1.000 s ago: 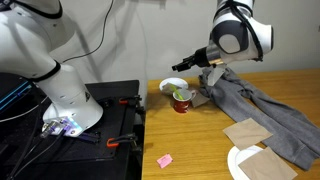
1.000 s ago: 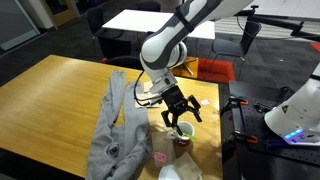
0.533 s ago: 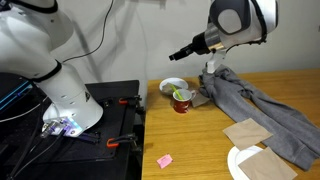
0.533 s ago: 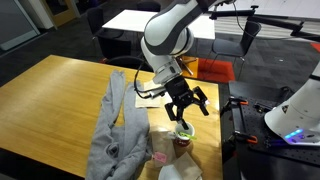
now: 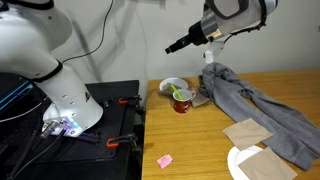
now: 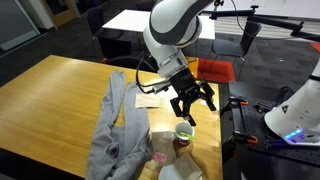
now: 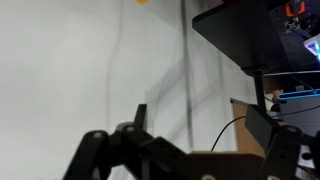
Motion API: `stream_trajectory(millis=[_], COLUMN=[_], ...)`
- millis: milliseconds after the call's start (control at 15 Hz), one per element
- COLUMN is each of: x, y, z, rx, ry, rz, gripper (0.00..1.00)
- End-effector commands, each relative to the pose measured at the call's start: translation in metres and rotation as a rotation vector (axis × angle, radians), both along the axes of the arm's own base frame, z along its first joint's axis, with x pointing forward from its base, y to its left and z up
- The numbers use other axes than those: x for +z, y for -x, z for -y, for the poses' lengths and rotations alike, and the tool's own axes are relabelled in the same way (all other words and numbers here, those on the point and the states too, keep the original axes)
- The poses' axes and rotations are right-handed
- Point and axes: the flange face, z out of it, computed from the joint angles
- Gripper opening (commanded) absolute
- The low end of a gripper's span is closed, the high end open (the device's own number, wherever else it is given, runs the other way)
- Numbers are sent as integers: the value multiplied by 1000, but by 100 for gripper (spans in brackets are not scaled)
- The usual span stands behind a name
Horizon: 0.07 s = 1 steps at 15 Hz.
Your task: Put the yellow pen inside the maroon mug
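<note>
Inside the maroon mug sits the yellow pen, gripper spread above

On the surface the mug stands near one end, with the pen inside it. In an exterior view a bowl sits just behind the mug. A cloth sprawls right beside the mug and runs away from it across the surface. In front of the cloth lies a paper sheet, and before that a plate at the front edge. A small paper square lies apart, near the front corner. The gripper hangs above the mug, well apart from it.
</note>
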Motion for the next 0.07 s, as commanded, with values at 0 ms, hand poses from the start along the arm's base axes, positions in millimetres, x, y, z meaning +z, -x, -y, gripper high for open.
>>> stream_trajectory(millis=[0], x=[-2], y=[0], z=[1], rx=[-1], ry=[0], rz=[-5], gripper=[100])
